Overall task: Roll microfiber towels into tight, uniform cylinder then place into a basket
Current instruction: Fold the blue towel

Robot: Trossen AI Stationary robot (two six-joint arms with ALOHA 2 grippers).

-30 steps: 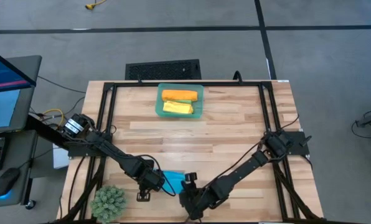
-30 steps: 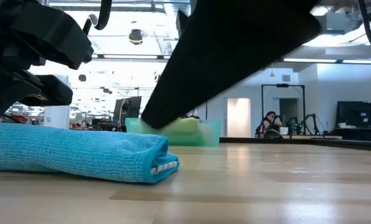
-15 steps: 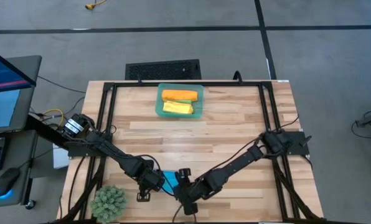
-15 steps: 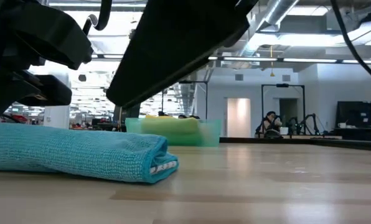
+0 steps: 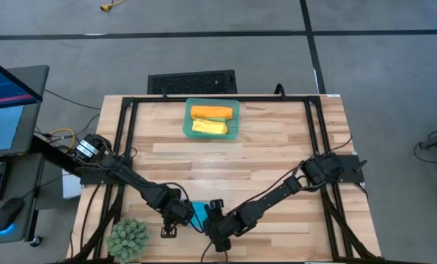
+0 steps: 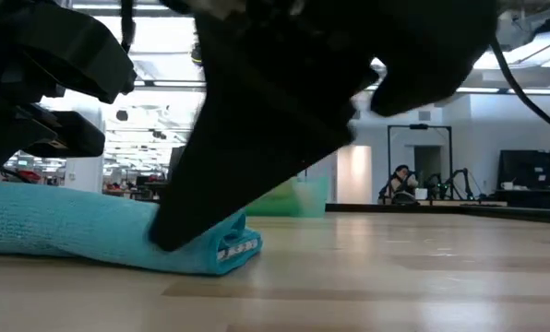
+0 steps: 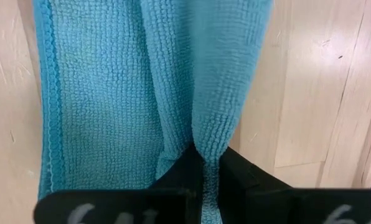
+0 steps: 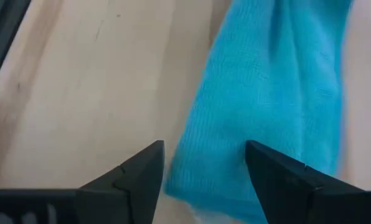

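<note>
Towels are the work on this wooden table (image 5: 277,147): two rolled ones, an orange towel (image 5: 211,113) and a yellow towel (image 5: 209,127), lie side by side in the teal basket (image 5: 234,121) near the far edge, and a blue towel (image 6: 90,231) lies loosely rolled near the front edge, between the two arms. The spiky green plant ball (image 5: 127,238) sits at the front left corner, just beside the left arm.

The left gripper (image 7: 204,180) is at one end of the blue towel, its fingers pressed together and pinching a fold of the cloth, which shows plainly in the left wrist view. The right gripper (image 8: 204,168) is low over the other end of the same towel, its fingers (image 8: 139,174) spread wide with the edge of the cloth between them and not gripped. In the low view that arm covers part of the roll, whose end (image 6: 238,249) rests on the wood.
</note>
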